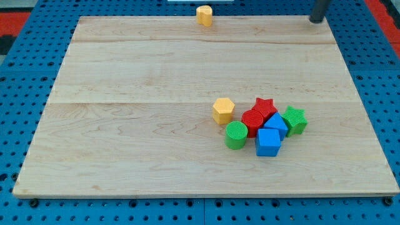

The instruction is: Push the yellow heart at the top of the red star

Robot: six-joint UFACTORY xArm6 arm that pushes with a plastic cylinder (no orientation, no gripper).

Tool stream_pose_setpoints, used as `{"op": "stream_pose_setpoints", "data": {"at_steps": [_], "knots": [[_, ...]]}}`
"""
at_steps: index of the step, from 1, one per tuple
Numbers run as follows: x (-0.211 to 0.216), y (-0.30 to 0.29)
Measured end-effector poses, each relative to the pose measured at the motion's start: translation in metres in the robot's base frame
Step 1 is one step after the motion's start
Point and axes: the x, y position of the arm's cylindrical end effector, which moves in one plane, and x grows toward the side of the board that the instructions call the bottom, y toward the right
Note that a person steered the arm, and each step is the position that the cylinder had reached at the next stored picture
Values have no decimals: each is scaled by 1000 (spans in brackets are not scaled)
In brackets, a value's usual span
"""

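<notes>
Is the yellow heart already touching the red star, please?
No, the yellow heart sits alone at the board's top edge, far from the red star in the cluster.

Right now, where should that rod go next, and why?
Probably my tip should slide toward the view's left, beyond the yellow heart. The heart sits at the board's top edge, far from the red star in the cluster at lower right, so I must get behind it first.

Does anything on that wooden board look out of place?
One thing: the yellow heart sits alone at the board's top edge, far from the other blocks huddled lower right around the red star. My tip is at the top right, touching nothing.
</notes>
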Motion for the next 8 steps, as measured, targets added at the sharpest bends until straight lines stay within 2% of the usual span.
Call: {"op": "stream_pose_setpoints", "data": {"at_steps": [2, 3, 4, 5, 6, 7, 8], "knots": [[-2, -12], [-2, -137], [0, -200], [14, -236], [44, -300], [106, -366], [35, -418]]}}
